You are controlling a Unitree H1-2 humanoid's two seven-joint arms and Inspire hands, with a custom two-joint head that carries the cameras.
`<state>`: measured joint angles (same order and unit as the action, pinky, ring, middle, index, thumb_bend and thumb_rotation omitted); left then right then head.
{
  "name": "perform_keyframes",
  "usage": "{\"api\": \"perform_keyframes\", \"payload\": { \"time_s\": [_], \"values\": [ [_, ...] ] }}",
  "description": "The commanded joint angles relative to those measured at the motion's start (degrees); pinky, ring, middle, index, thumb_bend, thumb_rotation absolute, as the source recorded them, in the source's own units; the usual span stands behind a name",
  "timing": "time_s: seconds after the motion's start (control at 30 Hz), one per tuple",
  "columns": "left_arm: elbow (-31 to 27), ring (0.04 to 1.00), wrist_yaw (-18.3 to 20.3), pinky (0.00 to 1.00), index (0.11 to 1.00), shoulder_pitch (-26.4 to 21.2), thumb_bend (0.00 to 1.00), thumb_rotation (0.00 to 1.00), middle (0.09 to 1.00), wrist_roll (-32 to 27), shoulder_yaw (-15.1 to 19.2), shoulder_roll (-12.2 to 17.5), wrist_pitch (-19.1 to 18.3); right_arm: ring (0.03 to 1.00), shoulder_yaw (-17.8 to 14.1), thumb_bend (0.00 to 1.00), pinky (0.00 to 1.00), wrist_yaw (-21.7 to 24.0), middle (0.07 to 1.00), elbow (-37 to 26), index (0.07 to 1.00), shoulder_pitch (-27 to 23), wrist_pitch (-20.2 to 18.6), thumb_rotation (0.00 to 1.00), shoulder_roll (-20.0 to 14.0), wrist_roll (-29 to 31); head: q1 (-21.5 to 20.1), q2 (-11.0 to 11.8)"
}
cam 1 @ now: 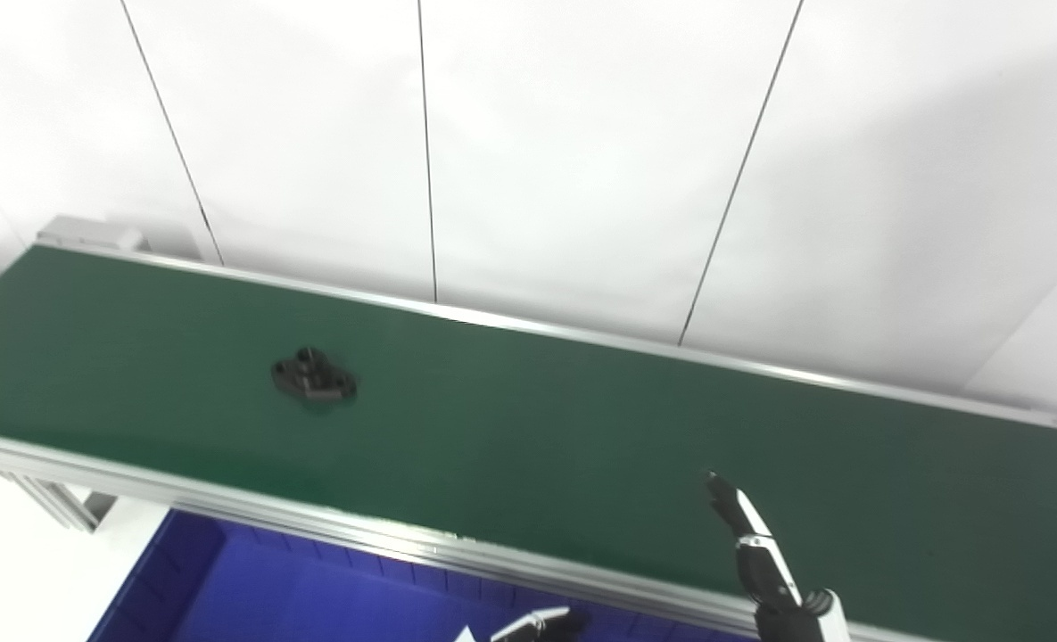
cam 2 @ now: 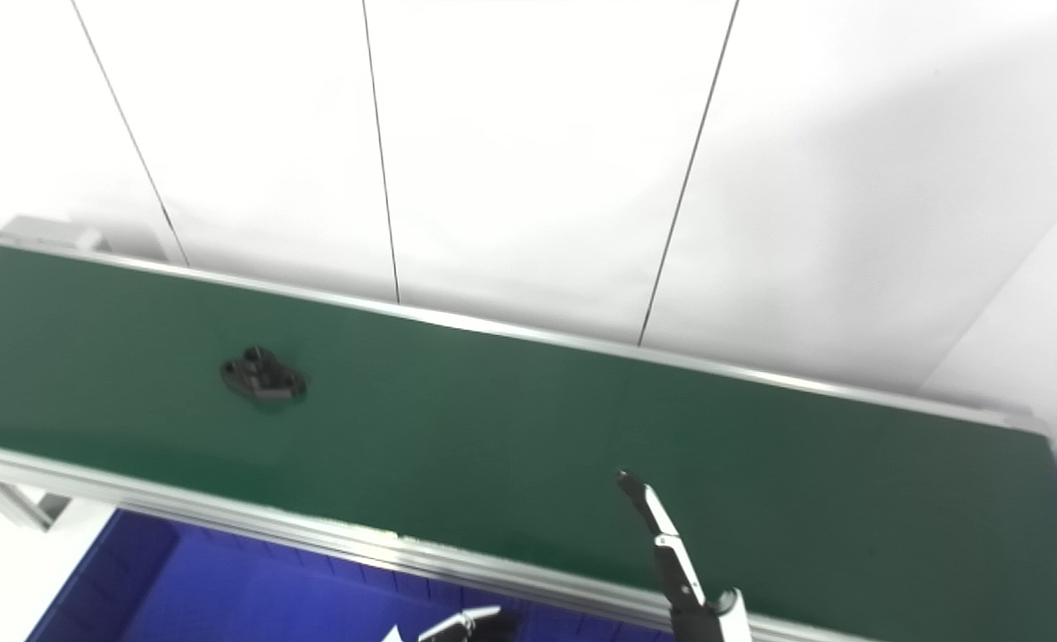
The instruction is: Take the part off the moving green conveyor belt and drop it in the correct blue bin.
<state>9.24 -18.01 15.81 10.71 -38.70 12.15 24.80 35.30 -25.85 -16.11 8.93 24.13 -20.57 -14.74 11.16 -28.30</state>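
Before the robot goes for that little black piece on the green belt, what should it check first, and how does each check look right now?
1. Black part is on the green belt: ok.
2. Nothing lies around the part: ok.
3. Right robot hand is near the part: not ok, it is far to the right.
4. Right robot hand holds nothing: cannot tell, mostly cut off.
5. Left robot hand is ready: cannot tell, barely in view.
6. Blue bin sits below the belt's near edge: ok.

You get bright, even light: the white wall panels [cam 1: 582, 160] sit near overexposure, with a broad soft shadow on their right side. The green belt [cam 1: 537, 419] shows no glare. The black part [cam 1: 313, 376] looks slightly smeared. The whole scene tilts, and the lower edge is soft.
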Motion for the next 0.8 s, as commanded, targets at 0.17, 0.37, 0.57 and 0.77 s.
{"api": "perform_keyframes", "payload": {
  "time_s": [0.17, 0.37, 0.57, 0.77],
  "values": [
    [0.81, 0.797, -3.1, 0.68, 0.81, -2.25, 0.95, 0.91, 0.826, 0.88, -1.75, -0.14, 2.13, 0.948, -7.54, 0.89, 0.91, 2.7, 0.962, 1.82, 0.973, -6.76, 2.38, 0.89, 2.73, -6.11, 0.45, 0.71],
    [1.49, 0.789, -4.89, 0.67, 0.806, -3.19, 0.95, 0.91, 0.821, 0.7, -3.01, -0.07, 2.13, 0.933, -12.63, 0.93, 0.91, 10.04, 0.946, 5.5, 0.945, -13.0, 1.9, 0.83, 6.67, -3.04, 0.76, 1.19],
    [1.03, 0.785, -5.12, 0.66, 0.8, -3.26, 0.95, 0.91, 0.819, 0.2, -3.28, 0.12, 2.13, 0.892, -16.7, 0.92, 0.83, 14.36, 0.914, 7.41, 0.921, -17.55, -1.61, 0.8, 11.21, -5.89, 0.73, 1.28],
    [1.06, 0.785, -5.38, 0.65, 0.798, -3.39, 0.95, 0.91, 0.818, 0.16, -3.42, 0.11, 2.13, 0.887, -18.59, 0.9, 0.81, 17.39, 0.905, 8.53, 0.91, -21.91, -7.47, 0.78, 14.43, -13.43, 0.7, 1.42]
  ]
}}
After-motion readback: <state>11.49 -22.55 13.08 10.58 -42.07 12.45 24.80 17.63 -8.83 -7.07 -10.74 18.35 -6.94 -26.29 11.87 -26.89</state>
